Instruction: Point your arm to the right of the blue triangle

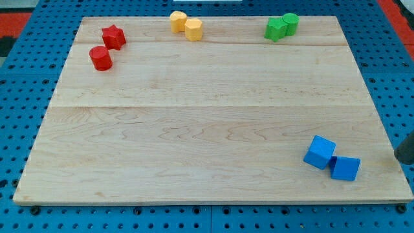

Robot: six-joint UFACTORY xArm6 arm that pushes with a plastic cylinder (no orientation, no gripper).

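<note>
Two blue blocks touch each other near the board's lower right corner. The left one (pixel 320 153) looks like a cube. The right one (pixel 345 168) is flatter, and I cannot tell its shape for sure. A dark rod enters at the view's right edge. My tip (pixel 401 158) is right of both blue blocks, level with them, apart from the nearer one by about a block's width. It touches no block.
A red star (pixel 114 36) and a red cylinder (pixel 101 58) sit at the upper left. Two yellow blocks (pixel 185 25) are at the top middle. Two green blocks (pixel 281 26) are at the upper right. The wooden board's right edge (pixel 381 123) runs beside my tip.
</note>
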